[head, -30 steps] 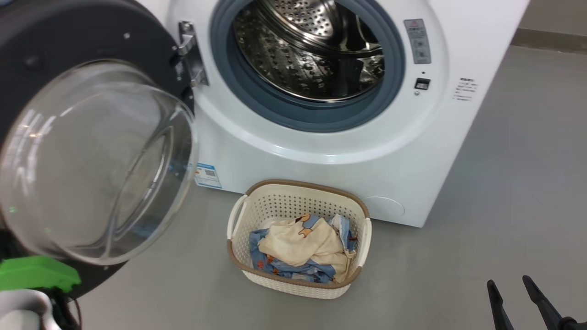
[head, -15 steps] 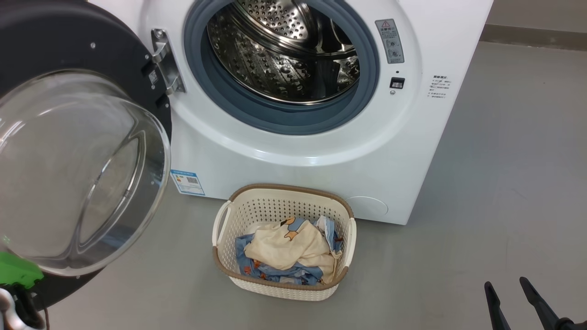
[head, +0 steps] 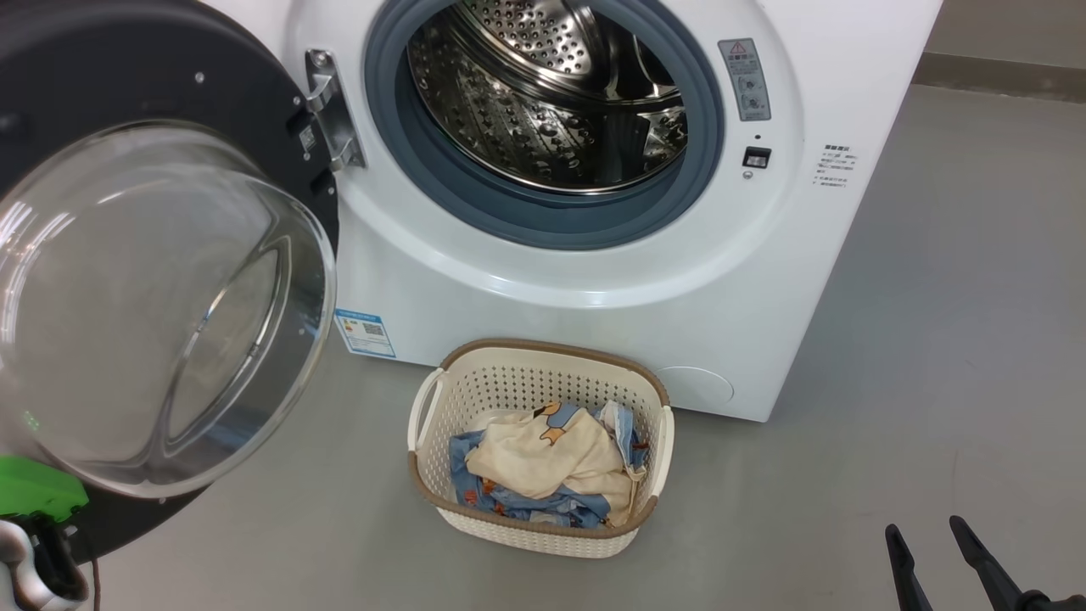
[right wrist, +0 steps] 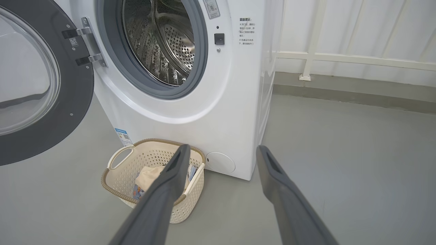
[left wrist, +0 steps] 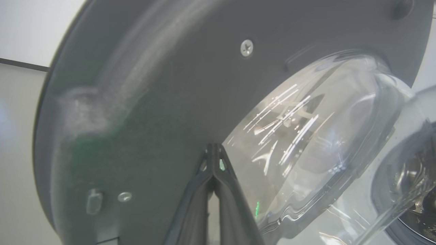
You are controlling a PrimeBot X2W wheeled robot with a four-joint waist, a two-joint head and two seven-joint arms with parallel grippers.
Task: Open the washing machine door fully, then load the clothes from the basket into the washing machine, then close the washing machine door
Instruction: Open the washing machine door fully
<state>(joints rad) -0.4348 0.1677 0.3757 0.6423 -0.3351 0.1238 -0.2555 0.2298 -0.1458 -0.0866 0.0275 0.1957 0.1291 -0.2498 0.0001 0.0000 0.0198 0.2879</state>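
Shows the washing machine door (head: 161,288) swung open at left of the washing machine (head: 594,280). Places the basket (head: 543,369) on the floor just in front, the clothes (head: 543,454) heaped inside. Finds the left end effector (left wrist: 214,158) pinched closed beside the door's dark rim; the right end effector (right wrist: 222,149) open, near right.

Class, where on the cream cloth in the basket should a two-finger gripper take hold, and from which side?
Pinch the raised crumpled fold of the cream-yellow cloth, coming straight down from above. It lies uppermost, over the blue cloth, and the basket walls block any sideways approach. The open right gripper is well to the right of the basket.
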